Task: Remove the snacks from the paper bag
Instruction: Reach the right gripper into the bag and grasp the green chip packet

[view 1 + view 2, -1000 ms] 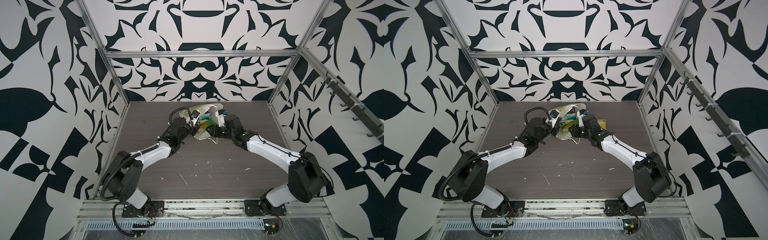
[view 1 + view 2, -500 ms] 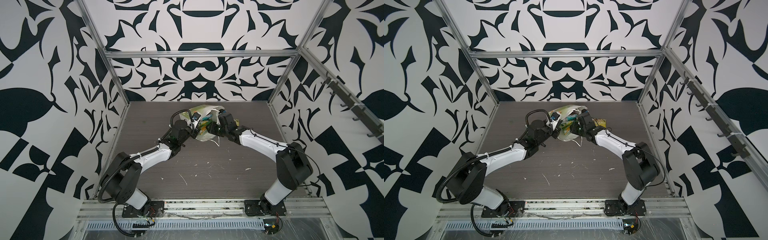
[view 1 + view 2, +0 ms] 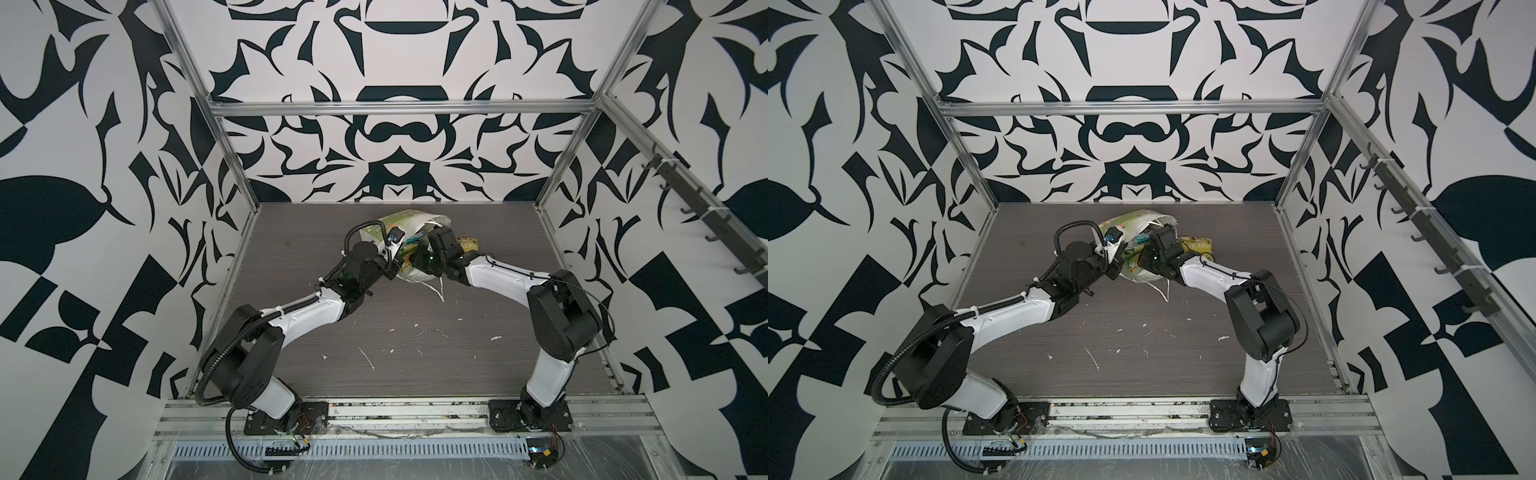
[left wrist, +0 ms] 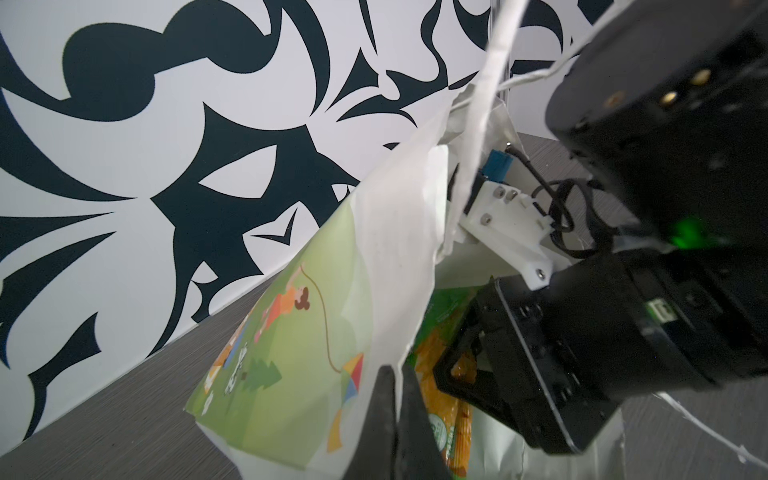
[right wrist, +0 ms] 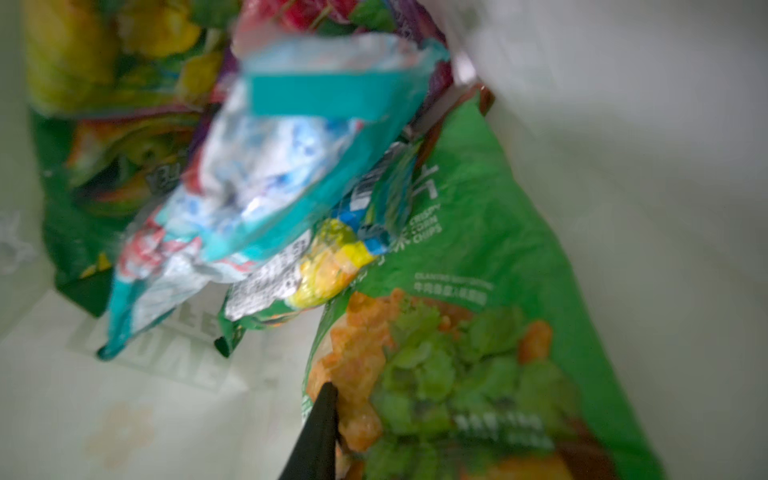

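Note:
The paper bag [image 3: 401, 220] [image 3: 1133, 218] lies on its side at the back middle of the table, mouth toward the arms. My left gripper [image 4: 397, 370] [image 3: 392, 272] is shut on the bag's white rim and holds the mouth up. Reaching inside the bag, my right gripper [image 5: 338, 395] [image 4: 459, 363] is closing on the edge of a green corn-chips snack packet [image 5: 478, 249]; one finger [image 5: 322, 424] shows and the packet hides the other. A teal packet [image 5: 291, 166] and several green and yellow ones lie deeper in. One yellowish packet [image 3: 467, 243] lies outside, right of the bag.
A white cord handle [image 3: 438, 291] trails from the bag onto the dark table [image 3: 415, 353], which is dotted with white scraps. The back wall stands close behind the bag. Both forearms converge at the bag's mouth.
The right arm has pushed further into the bag, its elbow folding in toward the middle, and its jaws have narrowed onto the green packet. The left gripper still holds the rim.

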